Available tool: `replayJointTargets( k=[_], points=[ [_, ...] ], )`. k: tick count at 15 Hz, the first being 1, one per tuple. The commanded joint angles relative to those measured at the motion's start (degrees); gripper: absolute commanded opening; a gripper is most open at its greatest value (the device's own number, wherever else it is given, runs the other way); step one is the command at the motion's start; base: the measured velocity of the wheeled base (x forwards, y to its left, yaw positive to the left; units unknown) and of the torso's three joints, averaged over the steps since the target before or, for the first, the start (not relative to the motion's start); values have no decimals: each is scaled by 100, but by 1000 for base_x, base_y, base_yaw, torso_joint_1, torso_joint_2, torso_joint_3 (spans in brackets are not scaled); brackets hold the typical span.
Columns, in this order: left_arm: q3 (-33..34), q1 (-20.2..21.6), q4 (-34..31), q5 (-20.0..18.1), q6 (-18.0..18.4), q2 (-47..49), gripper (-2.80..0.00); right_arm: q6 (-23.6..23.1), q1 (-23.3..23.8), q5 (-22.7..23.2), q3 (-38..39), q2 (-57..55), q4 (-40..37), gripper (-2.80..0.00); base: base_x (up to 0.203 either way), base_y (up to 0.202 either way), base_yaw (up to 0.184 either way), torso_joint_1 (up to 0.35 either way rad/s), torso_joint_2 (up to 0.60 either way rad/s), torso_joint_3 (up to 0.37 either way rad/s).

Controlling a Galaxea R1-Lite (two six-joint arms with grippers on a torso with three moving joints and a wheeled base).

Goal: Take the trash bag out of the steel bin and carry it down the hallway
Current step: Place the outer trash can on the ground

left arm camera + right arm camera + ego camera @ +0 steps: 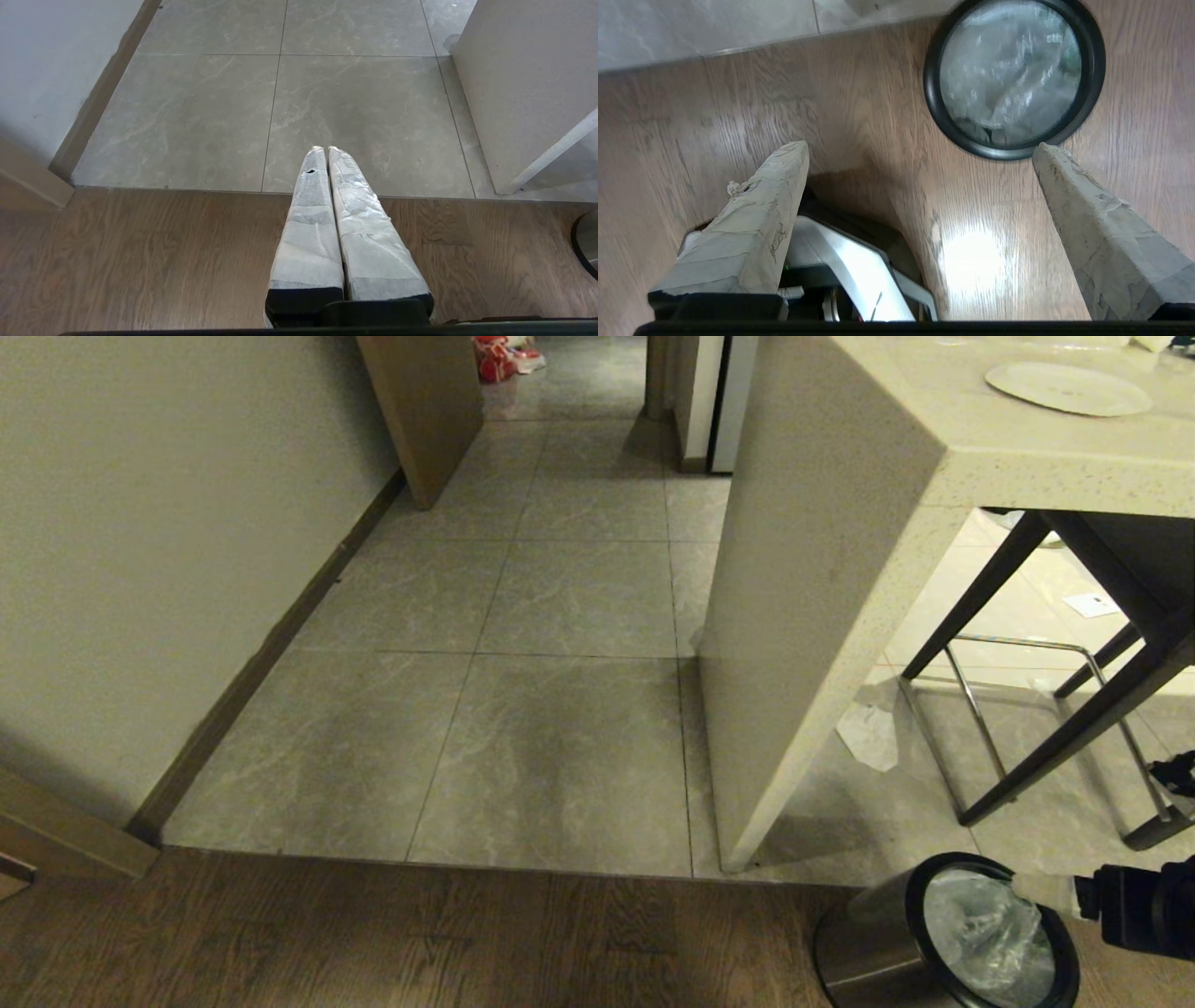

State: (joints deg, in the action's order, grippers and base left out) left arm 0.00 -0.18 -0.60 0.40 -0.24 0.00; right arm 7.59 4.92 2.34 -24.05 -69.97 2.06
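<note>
We found the steel bin [873, 943] on the wood floor [373, 943], near right, the trash bag [985, 933] inside. The right tool [920, 151] hung spread above it; the left tool [325, 149] was pressed together.

No readable text, label, brand, number or sign anywhere in the three views.
</note>
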Motion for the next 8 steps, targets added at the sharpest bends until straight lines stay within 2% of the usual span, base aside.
replayJointTargets(
  k=[1,8],
  points=[
    [9,1,-2,4,-2,0,-280,5,0,3,23,1,5,0,0,0,0,0,0,0],
    [9,1,0,1,-7,0,-280,1,0,3,25,0,8,0,0,0,0,0,0,0]
  ],
)
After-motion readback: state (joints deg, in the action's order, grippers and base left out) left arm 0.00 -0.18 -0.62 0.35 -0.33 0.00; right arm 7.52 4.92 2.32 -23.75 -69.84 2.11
